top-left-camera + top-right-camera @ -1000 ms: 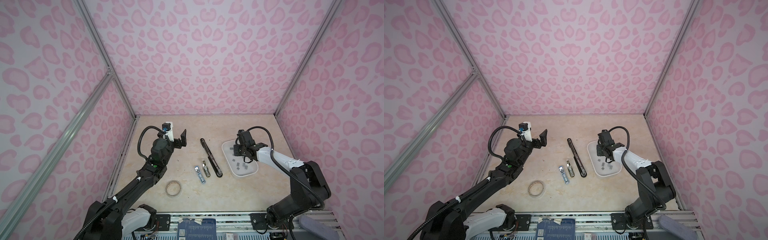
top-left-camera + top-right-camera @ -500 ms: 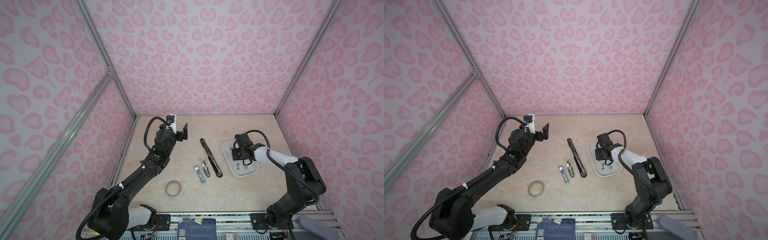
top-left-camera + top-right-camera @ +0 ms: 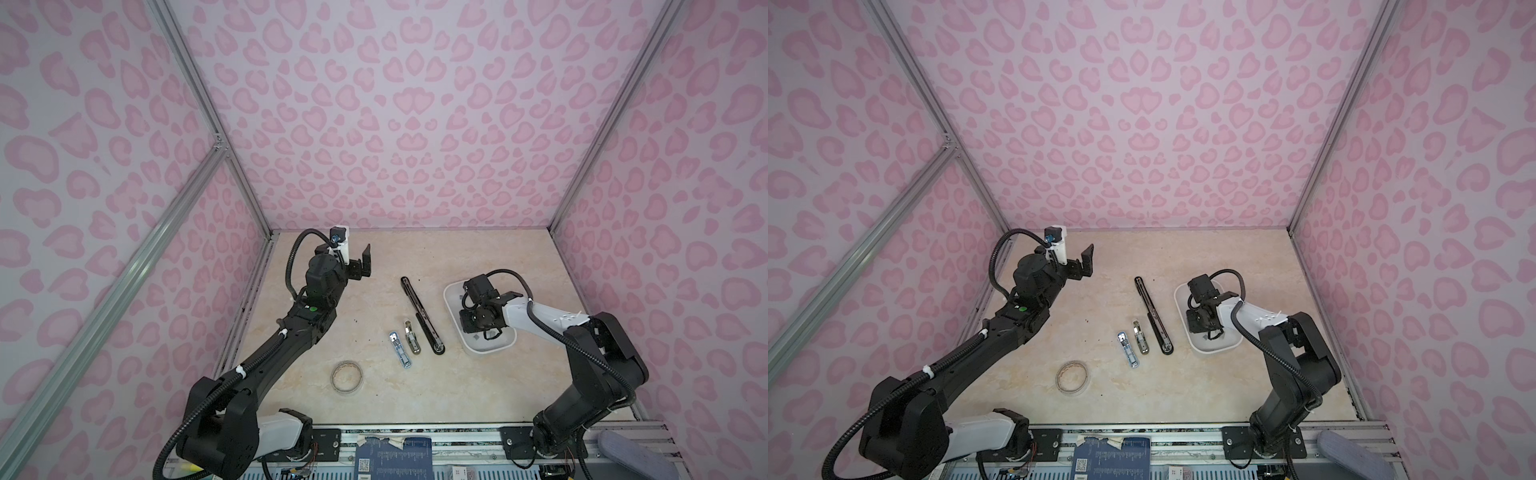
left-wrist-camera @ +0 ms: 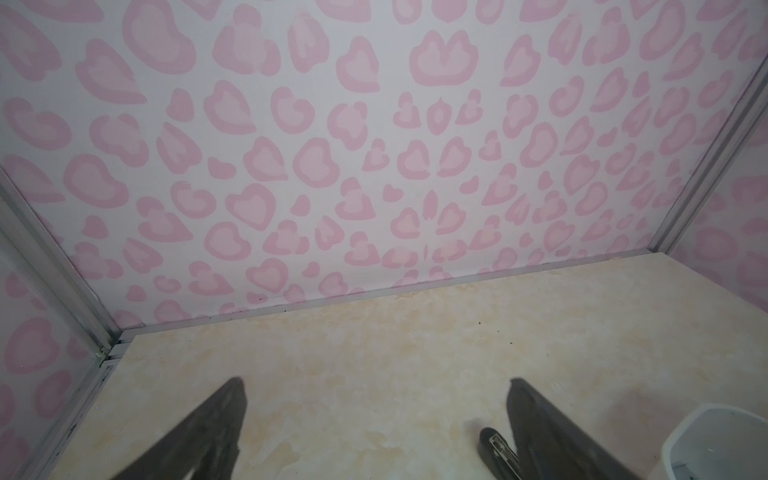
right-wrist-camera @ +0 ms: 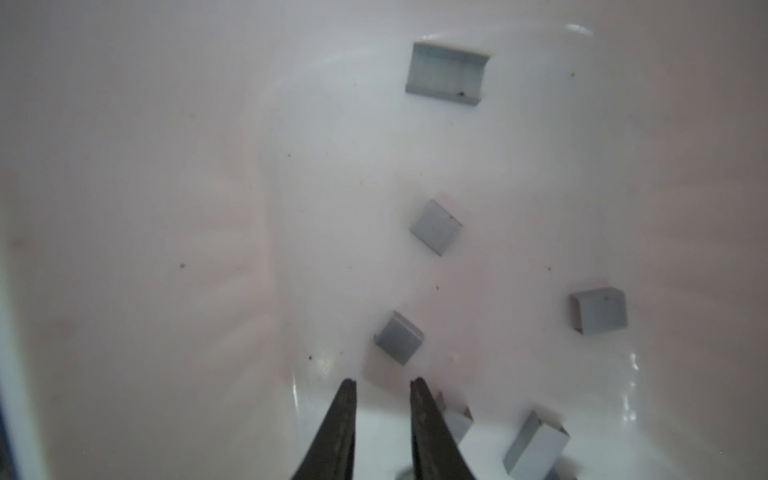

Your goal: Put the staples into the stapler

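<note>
The stapler [image 3: 417,313] is long and black and lies opened flat mid-table; its far end [image 4: 494,451] shows in the left wrist view. Several small grey staples [image 5: 435,226] lie scattered in a white tray [image 3: 490,351] right of it. My right gripper [image 5: 383,380] points down into the tray [image 3: 1214,351] with its thin fingers a narrow gap apart and nothing between them. One strip [image 5: 399,337] lies just beyond the tips, and another [image 5: 457,424] is partly hidden behind a finger. My left gripper [image 3: 361,266] hangs wide open and empty above the table's back left [image 4: 376,380].
Two small staplers, one silver-blue [image 3: 399,349] and one bronze [image 3: 411,343], lie just left of the black one. A tape roll [image 3: 347,376] sits nearer the front. Pink patterned walls close in the back and both sides.
My left arm has swung toward the back wall and lifted its open gripper. My right gripper has tipped down and sunk lower inside the tray.
</note>
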Action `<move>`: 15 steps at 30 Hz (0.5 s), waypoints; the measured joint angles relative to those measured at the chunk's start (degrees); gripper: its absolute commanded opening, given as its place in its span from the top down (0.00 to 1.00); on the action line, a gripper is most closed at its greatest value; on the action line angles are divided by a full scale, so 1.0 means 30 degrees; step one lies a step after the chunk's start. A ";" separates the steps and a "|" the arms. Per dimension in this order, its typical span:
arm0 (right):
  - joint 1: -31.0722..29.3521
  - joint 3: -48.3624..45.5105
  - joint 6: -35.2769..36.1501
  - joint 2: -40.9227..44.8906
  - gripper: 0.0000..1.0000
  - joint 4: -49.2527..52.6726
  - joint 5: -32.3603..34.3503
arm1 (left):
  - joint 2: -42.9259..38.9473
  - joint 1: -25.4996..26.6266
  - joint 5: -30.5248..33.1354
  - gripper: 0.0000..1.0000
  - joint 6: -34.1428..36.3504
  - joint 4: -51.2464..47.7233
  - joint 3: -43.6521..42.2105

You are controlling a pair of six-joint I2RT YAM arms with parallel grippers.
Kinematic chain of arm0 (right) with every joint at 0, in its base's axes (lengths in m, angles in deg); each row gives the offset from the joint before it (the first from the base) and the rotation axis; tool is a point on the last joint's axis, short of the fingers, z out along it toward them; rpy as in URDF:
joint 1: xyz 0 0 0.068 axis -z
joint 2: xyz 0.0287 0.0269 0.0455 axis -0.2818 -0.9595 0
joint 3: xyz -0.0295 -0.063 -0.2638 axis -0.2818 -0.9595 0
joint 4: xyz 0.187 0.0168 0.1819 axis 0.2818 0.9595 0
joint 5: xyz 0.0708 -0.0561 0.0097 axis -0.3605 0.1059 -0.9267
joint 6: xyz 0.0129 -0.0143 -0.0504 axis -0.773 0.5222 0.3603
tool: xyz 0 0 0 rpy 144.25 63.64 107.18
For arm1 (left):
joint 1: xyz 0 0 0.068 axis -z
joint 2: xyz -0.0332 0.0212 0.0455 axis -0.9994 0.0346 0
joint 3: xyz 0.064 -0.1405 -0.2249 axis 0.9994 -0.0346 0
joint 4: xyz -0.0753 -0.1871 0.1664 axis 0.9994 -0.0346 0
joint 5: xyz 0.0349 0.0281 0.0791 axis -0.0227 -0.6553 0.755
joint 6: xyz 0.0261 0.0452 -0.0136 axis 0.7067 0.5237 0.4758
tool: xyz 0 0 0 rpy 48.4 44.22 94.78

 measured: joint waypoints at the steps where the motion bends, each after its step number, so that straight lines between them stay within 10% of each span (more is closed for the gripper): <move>1: 0.0000 0.0000 -0.0015 0.0000 0.74 0.0044 0.0131 | -0.0109 -0.0044 -0.0058 0.02 0.0000 -0.0015 -0.0051; 15: 0.0007 0.0670 -0.0634 -0.0692 0.75 0.0313 0.1406 | -0.0998 -0.0335 -0.0321 0.01 -0.0073 -0.0240 -0.0532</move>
